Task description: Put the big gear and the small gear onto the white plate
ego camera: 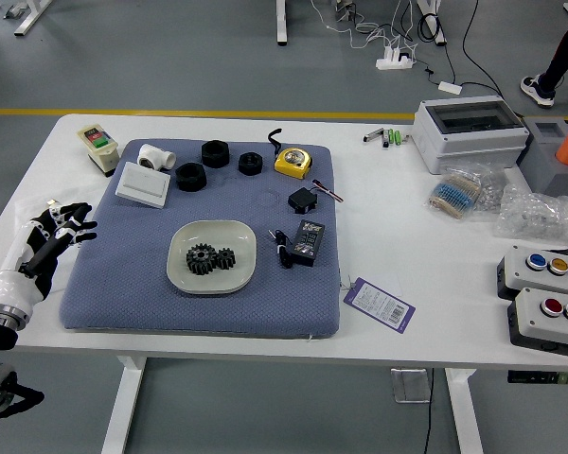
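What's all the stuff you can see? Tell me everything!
Gears: two, black, on plate
Plate: one, off-white, on mat
Mat: one, blue, on table
Table: one, white
Round parts: three, black, mat's back
Fitting, panel: both white, mat's back left
Tape measure: one, yellow, mat's back right
Tag: one, purple-white, right of mat
Button boxes: two, pale, table's right
Windowed box: one, white, back right
Bags: several, clear, right
Person's legs: dark, top right
Robot hand: one, black-white, picture's left
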